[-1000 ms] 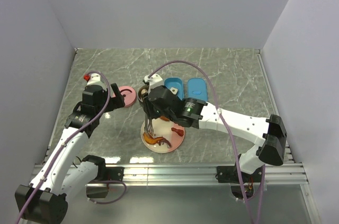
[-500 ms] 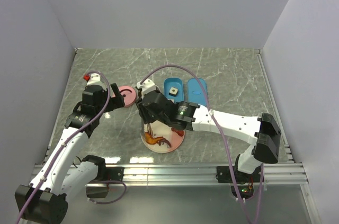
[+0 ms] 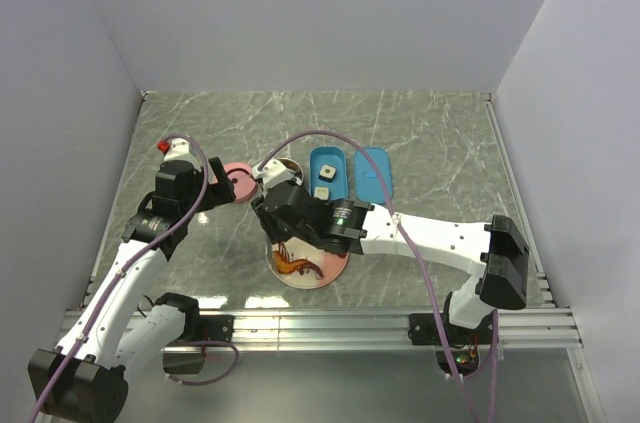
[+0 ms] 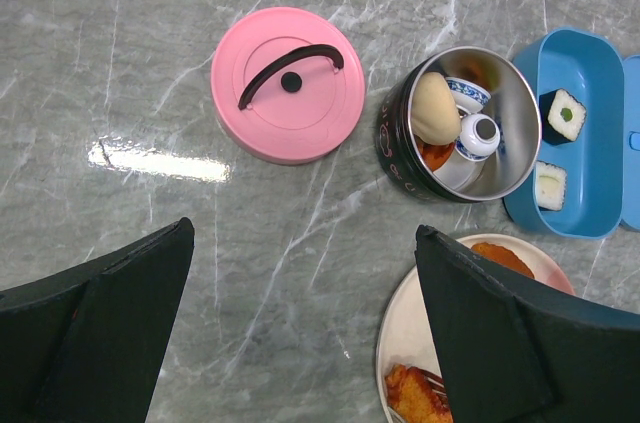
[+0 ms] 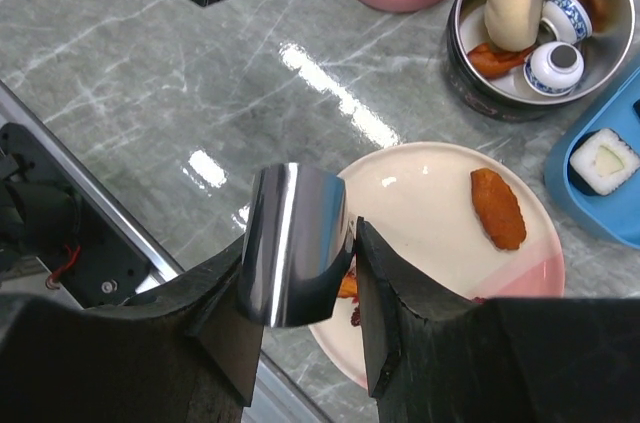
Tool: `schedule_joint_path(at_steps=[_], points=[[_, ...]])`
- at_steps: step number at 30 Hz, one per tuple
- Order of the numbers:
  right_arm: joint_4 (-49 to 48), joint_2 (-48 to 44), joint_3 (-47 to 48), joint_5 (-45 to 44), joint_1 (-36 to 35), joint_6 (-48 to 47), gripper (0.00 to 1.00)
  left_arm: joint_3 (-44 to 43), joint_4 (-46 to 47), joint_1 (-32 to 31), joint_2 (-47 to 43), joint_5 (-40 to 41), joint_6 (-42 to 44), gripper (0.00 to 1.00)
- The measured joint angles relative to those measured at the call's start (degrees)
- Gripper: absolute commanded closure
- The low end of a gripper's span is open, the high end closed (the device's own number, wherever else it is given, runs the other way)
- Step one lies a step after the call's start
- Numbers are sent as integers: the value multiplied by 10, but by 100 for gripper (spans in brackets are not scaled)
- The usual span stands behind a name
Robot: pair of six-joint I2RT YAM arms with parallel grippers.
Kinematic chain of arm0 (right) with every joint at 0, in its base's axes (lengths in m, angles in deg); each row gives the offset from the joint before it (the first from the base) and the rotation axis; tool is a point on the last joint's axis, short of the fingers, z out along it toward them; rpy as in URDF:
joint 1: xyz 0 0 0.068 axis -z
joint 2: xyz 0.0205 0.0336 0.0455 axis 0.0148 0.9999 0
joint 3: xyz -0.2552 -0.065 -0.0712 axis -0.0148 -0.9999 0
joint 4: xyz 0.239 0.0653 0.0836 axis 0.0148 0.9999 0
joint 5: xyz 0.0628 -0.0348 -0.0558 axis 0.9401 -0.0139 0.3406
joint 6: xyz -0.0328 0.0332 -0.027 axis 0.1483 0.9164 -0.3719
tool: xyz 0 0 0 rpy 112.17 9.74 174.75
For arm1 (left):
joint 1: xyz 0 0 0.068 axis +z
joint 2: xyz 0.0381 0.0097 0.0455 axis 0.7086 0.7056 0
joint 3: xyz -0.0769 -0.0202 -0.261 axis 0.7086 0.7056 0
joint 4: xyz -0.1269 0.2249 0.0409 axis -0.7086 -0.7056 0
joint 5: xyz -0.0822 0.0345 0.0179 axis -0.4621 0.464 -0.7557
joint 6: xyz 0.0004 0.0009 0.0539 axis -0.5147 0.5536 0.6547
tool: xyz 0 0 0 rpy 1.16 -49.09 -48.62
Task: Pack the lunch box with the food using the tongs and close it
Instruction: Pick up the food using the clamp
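My right gripper (image 5: 305, 273) is shut on the joined end of the silver tongs (image 5: 295, 243), above the white-and-pink plate (image 5: 420, 193). The arms of the tongs reach down to an orange shrimp (image 3: 292, 263) on the plate, and their tips are in view. Another orange food piece (image 5: 497, 208) lies on that plate. The blue lunch box (image 4: 575, 193) stands open with two white sushi squares (image 4: 564, 114) inside. Its blue lid (image 3: 373, 173) lies to its right. My left gripper (image 4: 305, 323) hangs open over bare table, near the pink lid (image 4: 290, 83).
A round metal tin (image 4: 500, 168) between the pink lid and the lunch box holds a beige bun (image 4: 432, 108) and small blue-and-white pots. White walls close in the marble table (image 3: 430, 143) on three sides, with a metal rail (image 3: 330, 323) along the near edge.
My right gripper has carried the tongs left and nearer, down over the plate, uncovering the lunch box. The left arm has not moved.
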State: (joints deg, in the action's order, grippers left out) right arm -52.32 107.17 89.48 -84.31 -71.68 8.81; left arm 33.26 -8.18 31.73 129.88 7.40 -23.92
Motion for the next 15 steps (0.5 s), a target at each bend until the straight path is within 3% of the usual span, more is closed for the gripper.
schedule_joint_path(at_steps=[7, 15], points=[[8, 0, -5, -14, -7, 1, 57, 0, 0, 0, 0, 0, 0, 1], [8, 0, -7, -24, -7, 4, 80, 0, 0, 0, 0, 0, 0, 1]])
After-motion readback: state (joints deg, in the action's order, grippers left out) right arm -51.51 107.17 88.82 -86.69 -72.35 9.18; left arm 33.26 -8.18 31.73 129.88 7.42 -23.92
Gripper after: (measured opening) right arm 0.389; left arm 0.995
